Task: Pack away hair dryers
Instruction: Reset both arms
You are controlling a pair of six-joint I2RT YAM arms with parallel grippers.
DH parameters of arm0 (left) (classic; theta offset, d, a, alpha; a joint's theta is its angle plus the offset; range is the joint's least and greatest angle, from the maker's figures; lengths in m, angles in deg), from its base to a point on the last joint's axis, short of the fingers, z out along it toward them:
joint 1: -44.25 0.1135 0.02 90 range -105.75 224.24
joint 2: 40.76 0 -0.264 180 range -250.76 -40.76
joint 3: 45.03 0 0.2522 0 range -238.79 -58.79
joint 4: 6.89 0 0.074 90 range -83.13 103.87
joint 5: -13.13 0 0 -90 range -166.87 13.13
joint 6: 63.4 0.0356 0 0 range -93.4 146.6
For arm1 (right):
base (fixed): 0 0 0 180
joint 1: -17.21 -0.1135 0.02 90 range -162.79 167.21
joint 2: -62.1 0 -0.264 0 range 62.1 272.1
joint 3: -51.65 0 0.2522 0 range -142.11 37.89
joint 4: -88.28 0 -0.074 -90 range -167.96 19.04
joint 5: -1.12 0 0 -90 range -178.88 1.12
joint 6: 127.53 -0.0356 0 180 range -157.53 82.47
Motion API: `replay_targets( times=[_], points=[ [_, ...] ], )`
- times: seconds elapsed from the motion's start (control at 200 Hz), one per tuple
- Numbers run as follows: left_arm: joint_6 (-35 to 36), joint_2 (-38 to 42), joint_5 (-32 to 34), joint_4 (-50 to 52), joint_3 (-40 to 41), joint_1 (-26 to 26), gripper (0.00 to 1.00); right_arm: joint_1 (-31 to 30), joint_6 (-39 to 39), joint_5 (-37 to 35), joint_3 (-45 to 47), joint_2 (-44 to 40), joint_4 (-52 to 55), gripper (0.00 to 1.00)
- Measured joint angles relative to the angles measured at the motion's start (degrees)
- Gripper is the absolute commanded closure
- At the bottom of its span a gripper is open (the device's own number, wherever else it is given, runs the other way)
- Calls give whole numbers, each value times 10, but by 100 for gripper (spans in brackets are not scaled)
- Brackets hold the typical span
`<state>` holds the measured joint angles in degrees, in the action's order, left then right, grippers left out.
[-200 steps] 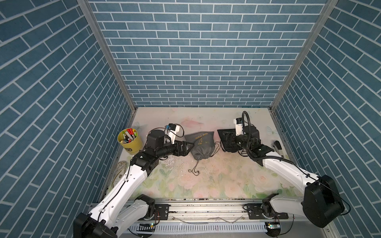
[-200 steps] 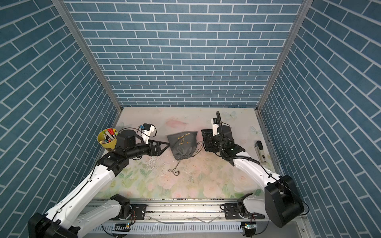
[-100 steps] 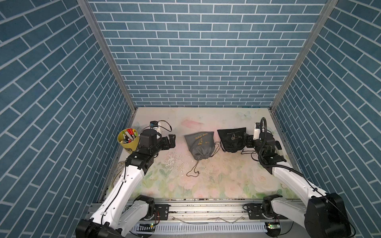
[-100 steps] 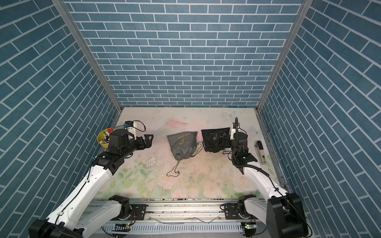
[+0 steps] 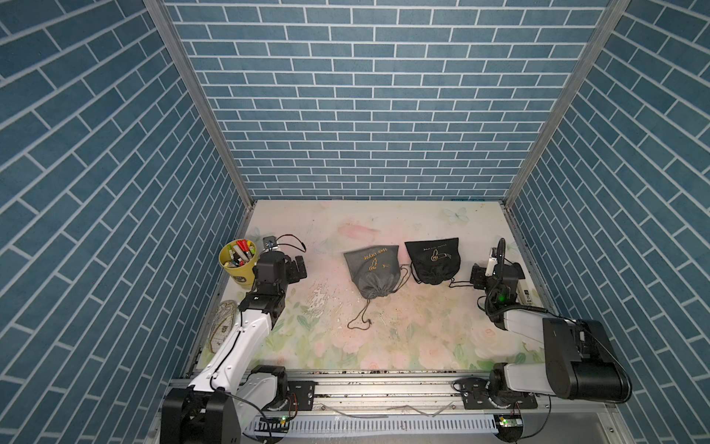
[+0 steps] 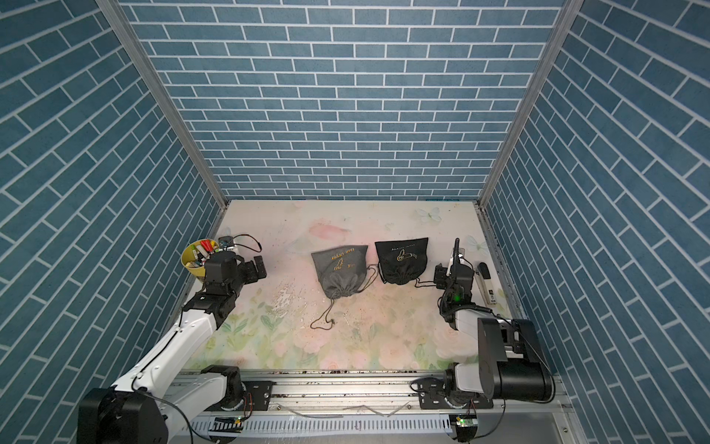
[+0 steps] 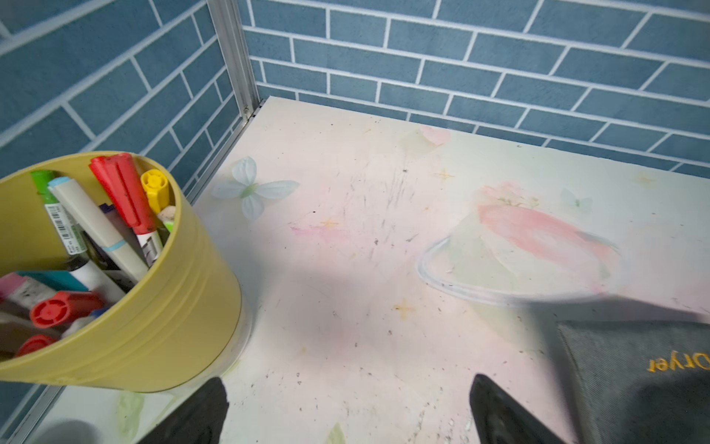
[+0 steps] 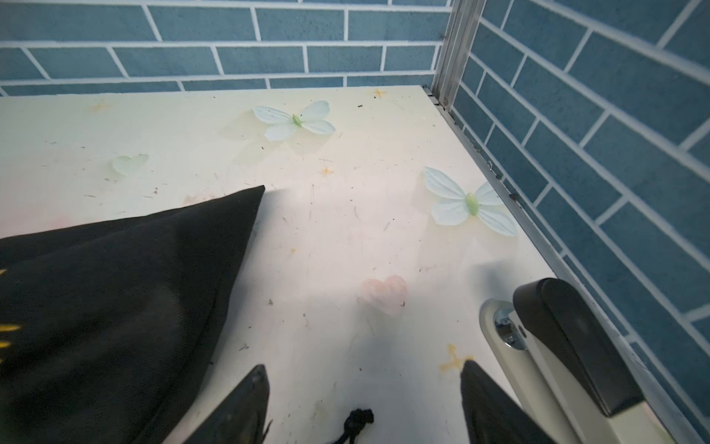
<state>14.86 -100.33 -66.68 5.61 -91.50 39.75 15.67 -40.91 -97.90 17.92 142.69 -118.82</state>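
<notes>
Floral surface [image 5: 384,338], scuffed. Mid-surface, side by side: grey pouch [image 5: 374,269] and black pouch [image 5: 434,259], both cinched and bulging, with gold print. The hair dryers are hidden, so their look and place cannot be told.

Left end effector [image 7: 345,384] is spread wide and empty, beside a yellow cup [image 5: 238,269] of markers. Right end effector [image 8: 365,369] is parted and grips nothing. Stapler [image 6: 485,284] lies just beside it.

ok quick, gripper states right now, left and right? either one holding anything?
Left gripper: open, holding nothing.
Right gripper: open, holding nothing; black cord end lies loose between its fingers.
</notes>
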Motion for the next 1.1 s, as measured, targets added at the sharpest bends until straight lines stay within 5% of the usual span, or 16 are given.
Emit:
replay_targets(
  times=[0.255,0.48,0.515,0.68,1.1],
  points=[
    [45,-90,18,-132,24,14,0,24,2,42,-9,71,-50,23],
    [97,-179,37,-284,74,16,0,29,2,57,-13,71,-64,14],
    [102,-193,37,-304,81,16,1,29,1,58,-13,71,-64,1],
    [118,-272,33,-420,111,16,0,30,3,59,-13,71,-67,1],
    [126,-279,35,-495,121,16,0,30,3,61,-13,71,-68,1]
  ],
)
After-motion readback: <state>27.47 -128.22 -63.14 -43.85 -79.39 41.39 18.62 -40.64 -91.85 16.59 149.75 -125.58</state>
